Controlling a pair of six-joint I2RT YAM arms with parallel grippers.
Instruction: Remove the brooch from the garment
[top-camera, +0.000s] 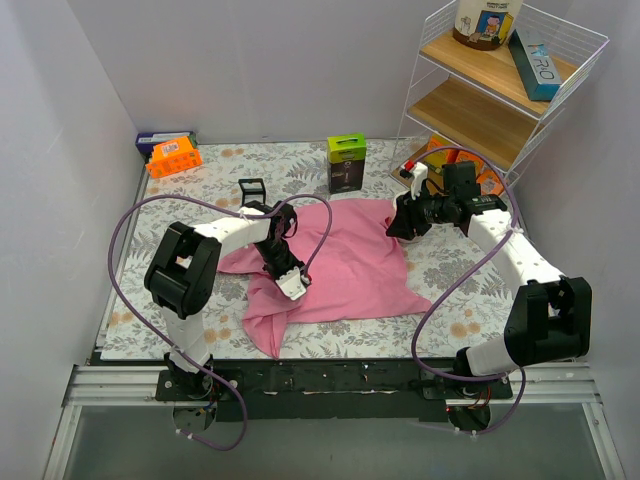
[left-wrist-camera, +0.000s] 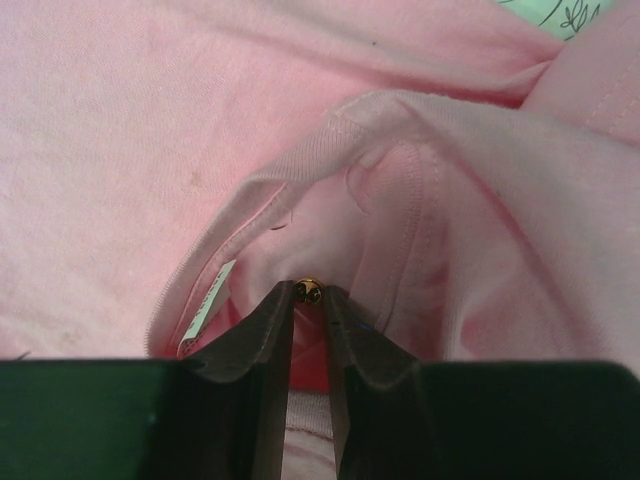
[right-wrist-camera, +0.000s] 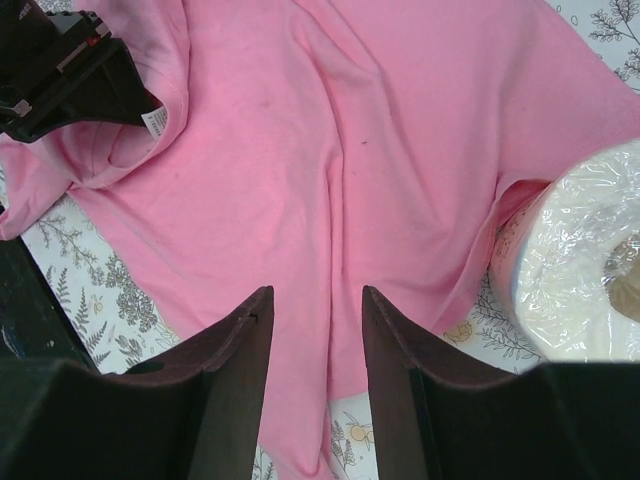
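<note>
The pink garment (top-camera: 350, 265) lies rumpled on the floral table cover. In the left wrist view its collar (left-wrist-camera: 330, 150) stands open, with a label (left-wrist-camera: 205, 312) inside. A small gold brooch (left-wrist-camera: 309, 291) sits at the collar's inner edge. My left gripper (left-wrist-camera: 309, 295) is pinched on the brooch; from above it (top-camera: 292, 282) is on the garment's left part. My right gripper (top-camera: 405, 222) hovers over the garment's right edge, open and empty (right-wrist-camera: 315, 300), with pink cloth (right-wrist-camera: 330, 150) below. The left gripper's body also shows in the right wrist view (right-wrist-camera: 60, 70).
A green-topped black box (top-camera: 346, 162) and a small black frame (top-camera: 252, 188) stand behind the garment. An orange object (top-camera: 174, 156) lies at the back left. A wire shelf (top-camera: 500, 80) stands at the back right. A wrapped white roll (right-wrist-camera: 580, 260) lies by the garment's edge.
</note>
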